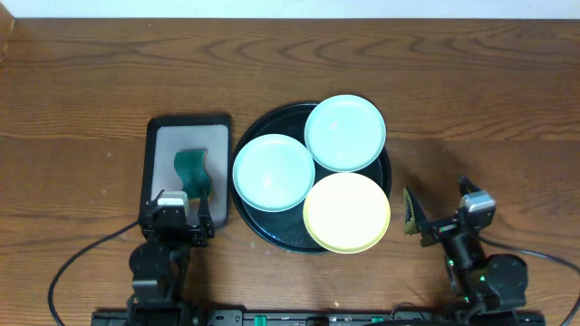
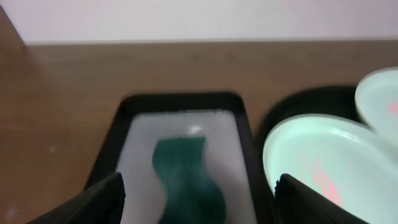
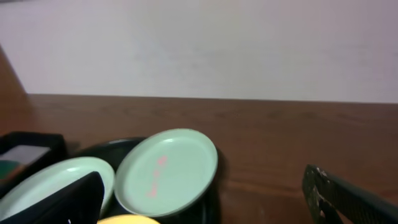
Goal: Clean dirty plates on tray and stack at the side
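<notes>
The large round black tray (image 1: 256, 136) sits mid-table and holds three plates. One mint-blue plate (image 1: 345, 132) lies at the back right, a second mint-blue plate (image 1: 273, 172) at the left, and a pale yellow plate (image 1: 347, 213) at the front. Pink smears show on the left plate (image 2: 323, 174) and on the back plate (image 3: 165, 171). My left gripper (image 1: 177, 215) is open and empty at the near end of the small rectangular tray. My right gripper (image 1: 433, 219) is open and empty, to the right of the yellow plate.
A small black-rimmed rectangular tray (image 1: 161, 136) with a grey-white inside lies left of the round tray and holds a dark green sponge (image 1: 192, 171). The sponge (image 2: 186, 177) lies between my left fingers in the wrist view. Bare wood table (image 1: 471, 109) lies to the right.
</notes>
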Robot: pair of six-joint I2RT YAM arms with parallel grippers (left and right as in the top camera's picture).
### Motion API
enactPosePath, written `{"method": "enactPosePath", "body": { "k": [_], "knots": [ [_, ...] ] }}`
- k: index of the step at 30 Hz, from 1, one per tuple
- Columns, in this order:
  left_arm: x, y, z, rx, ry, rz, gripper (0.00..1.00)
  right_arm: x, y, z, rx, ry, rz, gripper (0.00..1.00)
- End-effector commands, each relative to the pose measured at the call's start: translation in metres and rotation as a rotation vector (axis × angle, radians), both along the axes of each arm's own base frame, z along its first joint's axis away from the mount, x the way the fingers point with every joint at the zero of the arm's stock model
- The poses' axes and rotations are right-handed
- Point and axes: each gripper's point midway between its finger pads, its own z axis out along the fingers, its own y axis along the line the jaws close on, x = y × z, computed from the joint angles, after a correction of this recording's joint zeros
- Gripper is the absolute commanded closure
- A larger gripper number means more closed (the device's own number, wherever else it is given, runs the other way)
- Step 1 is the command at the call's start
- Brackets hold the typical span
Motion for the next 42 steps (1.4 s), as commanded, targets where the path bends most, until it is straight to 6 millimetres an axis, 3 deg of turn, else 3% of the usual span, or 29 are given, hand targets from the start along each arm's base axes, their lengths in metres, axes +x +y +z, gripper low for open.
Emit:
{"method": "enactPosePath", "body": {
  "k": [1,11,15,19,24,29,32,34,38,42],
  "knots": [
    [0.001,-0.001,0.043,-0.012,-0.022,0.000,0.22,0.000,0.013,0.033,0.017,0.024,0.072,0.01],
    [0.016,-0.011,0.116,-0.074,0.089,-0.041,0.22,0.034,0.023,0.079,-0.030,0.286,0.109,0.01],
    [0.024,-0.011,0.126,-0.119,0.239,-0.020,0.22,0.049,0.025,0.086,-0.043,0.416,0.110,0.01],
    [0.029,-0.011,0.127,-0.139,0.456,0.003,0.22,0.057,0.025,0.078,-0.113,0.576,0.131,0.01],
    [0.040,-0.011,0.119,-0.139,0.668,0.018,0.22,0.068,0.027,0.063,-0.146,0.758,0.148,0.01],
    [0.057,-0.011,0.088,-0.141,0.786,0.027,0.22,0.083,0.033,0.049,-0.125,0.800,0.168,0.01],
    [0.065,-0.011,0.066,-0.147,0.863,0.037,0.22,0.086,0.049,0.050,-0.083,0.795,0.255,0.02],
    [0.069,-0.012,0.052,-0.151,0.914,0.041,0.22,0.089,0.059,0.048,-0.056,0.801,0.295,0.16],
    [0.074,-0.012,0.029,-0.150,0.996,0.048,0.22,0.096,0.073,0.030,-0.015,0.881,0.261,0.25],
    [0.076,-0.006,0.034,-0.175,0.989,0.114,0.22,0.101,0.099,0.008,0.018,0.967,0.232,0.35]
  ]
}}
